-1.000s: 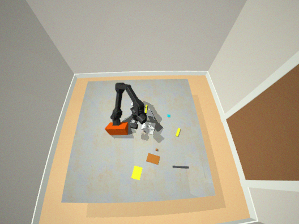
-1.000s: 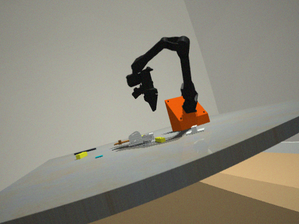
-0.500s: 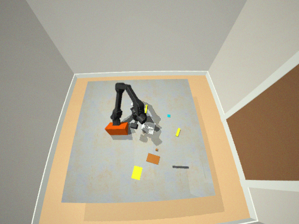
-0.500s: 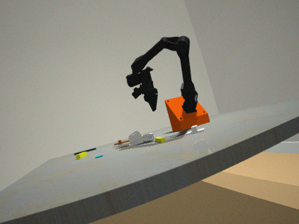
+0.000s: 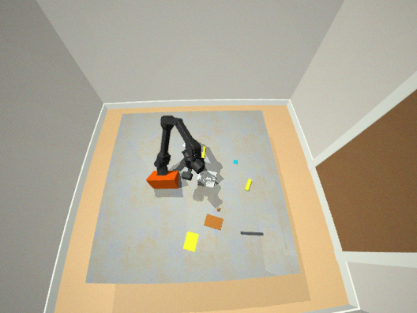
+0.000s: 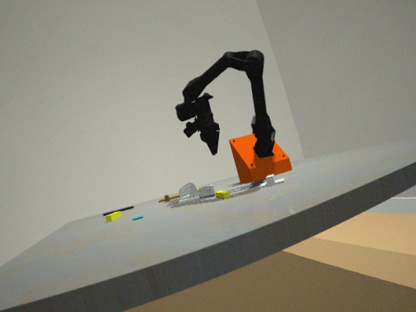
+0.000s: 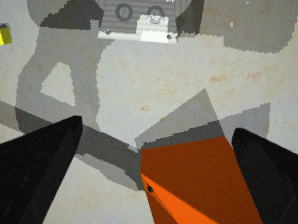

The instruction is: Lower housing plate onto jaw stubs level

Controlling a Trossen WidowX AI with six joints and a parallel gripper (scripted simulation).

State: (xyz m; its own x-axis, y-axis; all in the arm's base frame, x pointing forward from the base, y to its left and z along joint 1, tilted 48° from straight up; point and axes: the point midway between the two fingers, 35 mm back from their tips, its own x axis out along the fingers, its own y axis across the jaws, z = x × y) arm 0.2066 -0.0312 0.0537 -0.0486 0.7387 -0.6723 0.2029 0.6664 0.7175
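Observation:
A grey-white assembly (image 5: 207,179) (image 6: 206,191) (image 7: 137,25) lies on the table in front of the arm. The wrist view shows two round rings and a pale front strip with a small hole near each end; its far part is cut off. The exterior view shows a rounded upright part (image 6: 187,191) at one end. I cannot tell plate from jaws or whether it sits level. A separate small white piece (image 6: 271,180) lies near the arm's base. My gripper (image 5: 187,176) (image 6: 213,154) (image 7: 159,129) is open and empty, high above the table, on the base side of the assembly.
The orange base (image 5: 163,180) (image 6: 252,161) (image 7: 187,175) stands behind the gripper. A yellow block (image 5: 204,152) (image 6: 223,195) lies beside the assembly. Another yellow block (image 5: 248,185), a cyan piece (image 5: 235,162), an orange plate (image 5: 213,222), a yellow plate (image 5: 190,241) and a dark bar (image 5: 252,233) lie farther out.

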